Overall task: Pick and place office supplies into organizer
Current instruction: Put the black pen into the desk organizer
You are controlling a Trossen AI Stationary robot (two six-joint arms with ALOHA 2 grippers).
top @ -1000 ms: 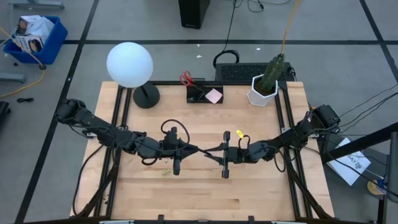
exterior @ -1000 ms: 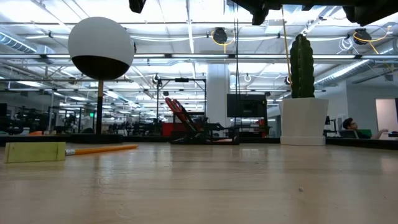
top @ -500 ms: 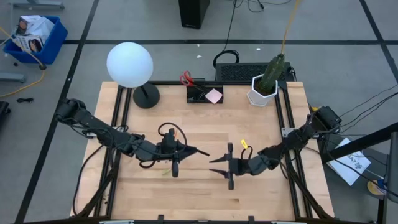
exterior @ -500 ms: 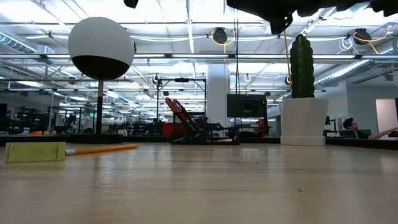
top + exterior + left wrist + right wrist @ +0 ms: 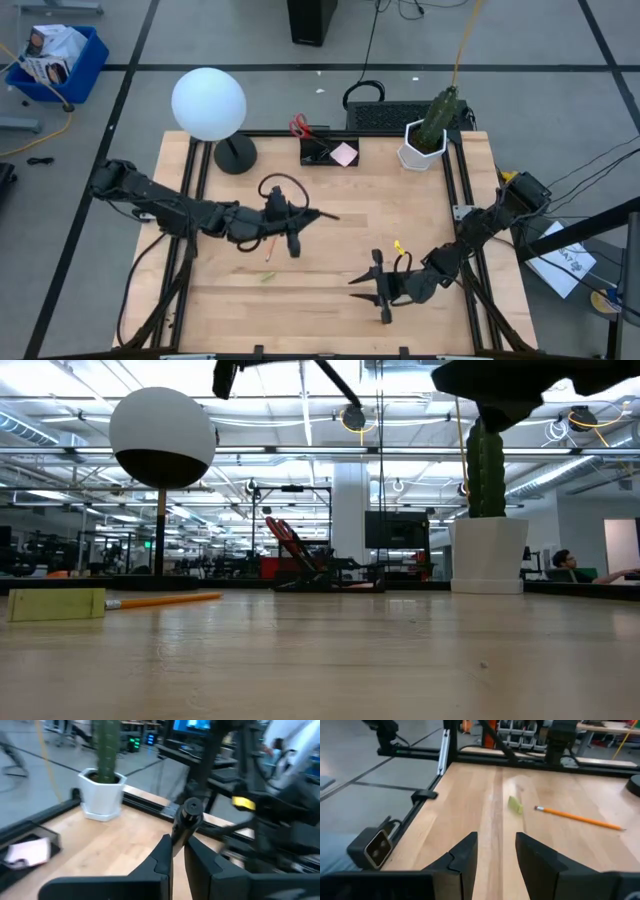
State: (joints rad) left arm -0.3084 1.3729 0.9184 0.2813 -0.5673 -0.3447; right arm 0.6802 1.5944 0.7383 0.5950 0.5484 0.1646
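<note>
My left gripper (image 5: 310,213) hovers over the table's middle, shut on a black pen (image 5: 326,214) that points toward the table's right. My right gripper (image 5: 366,291) is open above the near right part of the table and touches nothing. The black organizer (image 5: 328,152) stands at the far edge. Red-handled scissors (image 5: 299,127) stick up from it and a pink sticky-note pad (image 5: 344,153) lies in it. An orange pencil (image 5: 580,817) and a yellow-green eraser (image 5: 515,804) lie flat on the wood, left of centre. My left gripper pinches the black pen's shaft (image 5: 178,835) between its two fingers (image 5: 162,857). The pen runs along the fingers and sticks out past their tips, its round end (image 5: 191,809) pointing back toward the wrist. It is lifted clear of the table, roughly level.
A lamp with a white globe (image 5: 208,103) and a round black base (image 5: 235,155) stands at the far left. A cactus in a white pot (image 5: 423,146) stands at the far right, beside the organizer. Bare wood lies between my grippers and the organizer.
The two grippers, tip to tip at the table's middle a second ago, have parted. My left gripper has carried the pen toward the far edge. My right gripper has drawn back toward the near right corner.
</note>
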